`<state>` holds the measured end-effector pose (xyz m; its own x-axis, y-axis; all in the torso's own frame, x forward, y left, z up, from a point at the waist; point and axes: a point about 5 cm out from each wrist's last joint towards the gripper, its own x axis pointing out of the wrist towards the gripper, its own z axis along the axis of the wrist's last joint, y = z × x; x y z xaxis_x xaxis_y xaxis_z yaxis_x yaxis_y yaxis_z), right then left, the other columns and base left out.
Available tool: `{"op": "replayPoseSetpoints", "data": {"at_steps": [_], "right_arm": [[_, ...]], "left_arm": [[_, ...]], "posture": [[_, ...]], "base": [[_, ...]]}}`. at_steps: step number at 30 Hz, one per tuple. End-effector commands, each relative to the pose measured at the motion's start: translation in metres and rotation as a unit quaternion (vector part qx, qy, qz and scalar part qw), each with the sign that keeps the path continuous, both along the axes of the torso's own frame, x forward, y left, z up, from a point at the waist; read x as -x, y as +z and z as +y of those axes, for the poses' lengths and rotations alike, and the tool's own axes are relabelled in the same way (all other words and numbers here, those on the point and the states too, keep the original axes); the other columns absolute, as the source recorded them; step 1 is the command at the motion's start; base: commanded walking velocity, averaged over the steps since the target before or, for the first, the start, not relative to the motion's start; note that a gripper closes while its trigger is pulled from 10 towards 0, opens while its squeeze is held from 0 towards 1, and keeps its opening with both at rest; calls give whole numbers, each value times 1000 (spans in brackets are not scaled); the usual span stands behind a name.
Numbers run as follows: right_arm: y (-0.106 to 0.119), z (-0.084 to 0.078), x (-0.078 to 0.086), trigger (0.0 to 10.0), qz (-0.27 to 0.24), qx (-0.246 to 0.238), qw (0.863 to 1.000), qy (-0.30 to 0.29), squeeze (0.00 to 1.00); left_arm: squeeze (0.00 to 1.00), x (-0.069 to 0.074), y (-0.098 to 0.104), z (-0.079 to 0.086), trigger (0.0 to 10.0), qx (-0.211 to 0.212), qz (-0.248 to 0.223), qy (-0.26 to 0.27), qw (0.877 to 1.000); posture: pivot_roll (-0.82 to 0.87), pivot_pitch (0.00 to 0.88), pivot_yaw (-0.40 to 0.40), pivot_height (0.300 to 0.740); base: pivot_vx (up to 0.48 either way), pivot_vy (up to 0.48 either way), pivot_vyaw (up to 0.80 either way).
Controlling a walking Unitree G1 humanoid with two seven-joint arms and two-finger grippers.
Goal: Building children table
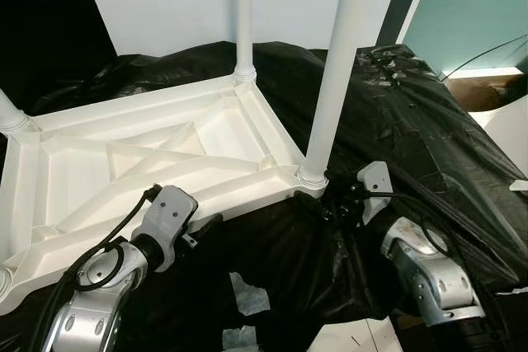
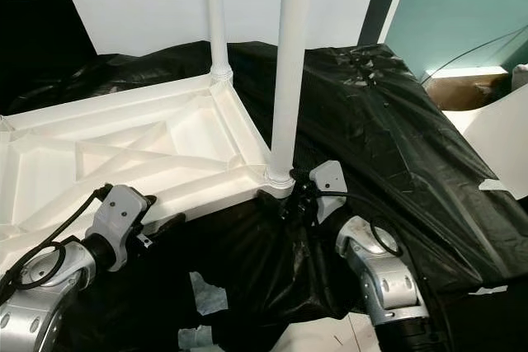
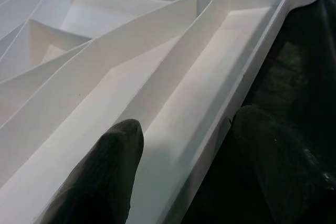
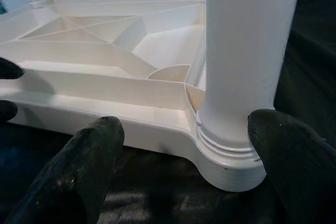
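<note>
While the white tabletop [image 1: 140, 162] lies upside down on black plastic sheeting [image 1: 396, 121], three legs stand in its corner sockets. Left gripper [image 3: 184, 145] straddles the tabletop's near rim, fingers [image 3: 105, 171] spread. Right gripper [image 4: 184, 156] faces the near corner leg [image 1: 334, 80], fingers spread either side of its base.

Both arms are silver-grey metal with rounded, jointed segments and ring-shaped joint housings. A black cable loops along the left arm [image 1: 107, 286] up to a pale grey wrist block with small dark screw holes. The right arm [image 1: 429, 274] carries a similar grey block and black cabling. Each gripper's fingers [image 4: 79, 169] are matte black, thick and round-tipped.
</note>
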<state>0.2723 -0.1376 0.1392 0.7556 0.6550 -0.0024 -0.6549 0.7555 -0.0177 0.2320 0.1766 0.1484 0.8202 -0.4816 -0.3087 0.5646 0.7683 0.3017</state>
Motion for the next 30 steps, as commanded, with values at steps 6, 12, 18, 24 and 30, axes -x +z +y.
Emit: {"op": "replayPoseSetpoints", "data": {"at_steps": [6, 12, 18, 24, 30], "right_arm": [[1, 0, 2, 10000, -1, 4, 1000, 19, 0], [0, 3, 3, 10000, 0, 4, 1000, 24, 0], [0, 5, 2, 10000, -1, 2, 1000, 22, 0], [1, 8, 1, 10000, -1, -2, 1000, 23, 0], [1, 10, -1, 10000, -2, -7, 1000, 18, 0]], "left_arm": [[0, 4, -8, 0, 10000, -29, 23, -15, 999], [0, 4, -20, 6, 10000, -68, 52, 3, 996], [0, -4, -28, 12, 10000, -78, 67, 58, 993], [0, -10, -28, 6, 0, -54, 72, 80, 993], [0, -14, -28, -18, 0, -41, 58, 67, 995]], "posture": [[97, 56, -49, 740], [96, 57, -47, 740], [96, 59, -44, 740], [97, 60, -42, 740], [95, 62, -41, 740]], "base": [[0, 0, 0], [0, 0, 0], [0, 0, 0], [0, 0, 0], [0, 0, 0]]}}
